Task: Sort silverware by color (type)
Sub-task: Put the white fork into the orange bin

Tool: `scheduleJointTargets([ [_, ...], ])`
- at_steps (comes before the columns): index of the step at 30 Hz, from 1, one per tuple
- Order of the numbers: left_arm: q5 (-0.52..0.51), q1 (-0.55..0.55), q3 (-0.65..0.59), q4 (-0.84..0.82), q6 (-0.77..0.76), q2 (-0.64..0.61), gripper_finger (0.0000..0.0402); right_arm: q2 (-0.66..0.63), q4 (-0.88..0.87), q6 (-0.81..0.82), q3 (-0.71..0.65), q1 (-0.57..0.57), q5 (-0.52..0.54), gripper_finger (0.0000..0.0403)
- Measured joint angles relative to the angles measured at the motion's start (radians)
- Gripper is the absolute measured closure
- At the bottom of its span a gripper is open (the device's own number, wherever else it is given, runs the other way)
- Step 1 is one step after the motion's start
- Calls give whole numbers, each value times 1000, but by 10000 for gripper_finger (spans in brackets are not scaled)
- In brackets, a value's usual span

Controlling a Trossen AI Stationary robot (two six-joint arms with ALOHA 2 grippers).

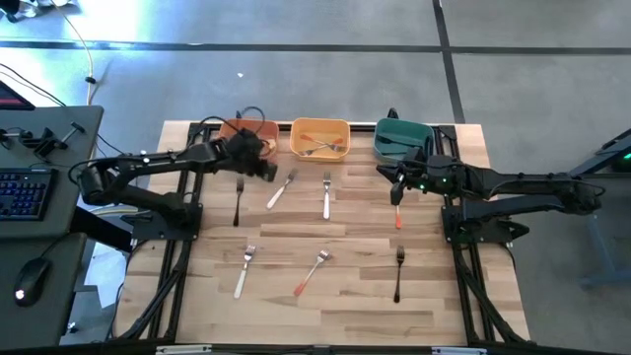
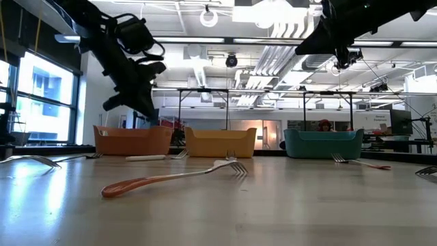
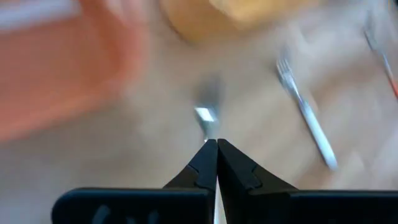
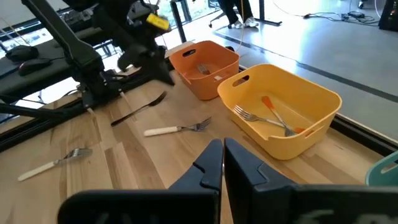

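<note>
Orange-handled fork [image 2: 171, 179] lies on tabletop [image 1: 345, 286] mid-front. Left tool [image 1: 264, 158] together near orange bin [image 1: 244, 131]; right tool [image 1: 398, 183] together beside green bin [image 1: 402, 138].

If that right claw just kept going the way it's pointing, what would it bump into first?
Probably the yellow bin: in its own wrist view the right claw, fingers together, points across bare table toward that bin's near wall. Depth is hard to judge, so it might pass a little to one side.

Left wrist view motion-blurred (orange bin [image 3: 56, 68] smeared); teal bin [image 4: 387, 171] edge-cropped.
</note>
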Motion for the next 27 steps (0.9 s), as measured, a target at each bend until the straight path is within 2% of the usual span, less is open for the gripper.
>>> scheduleJointTargets([
  [3, 77, -54, 0, -5, 27, 9, 385, 0, 0, 6, 0, -1, 0, 403],
  [5, 71, -102, 0, -3, 28, 10, 369, 0, 0, 17, 0, -1, 0, 403],
  [10, -91, -212, 0, 1, -8, 42, 320, 0, 0, 16, 0, -1, 7, 403],
  [15, -127, -254, 0, 125, -66, 169, 272, 0, 0, -10, 0, -2, 38, 403],
  [18, -196, -261, 2, 162, -92, 253, 252, 0, 0, -25, 0, -2, 43, 403],
  [20, -244, -257, 8, 156, -124, 298, 244, 0, 0, -23, 0, -2, 43, 403],
  [27, -252, -257, 26, 154, -139, 380, 254, 0, 0, 3, 0, -2, 42, 403],
])
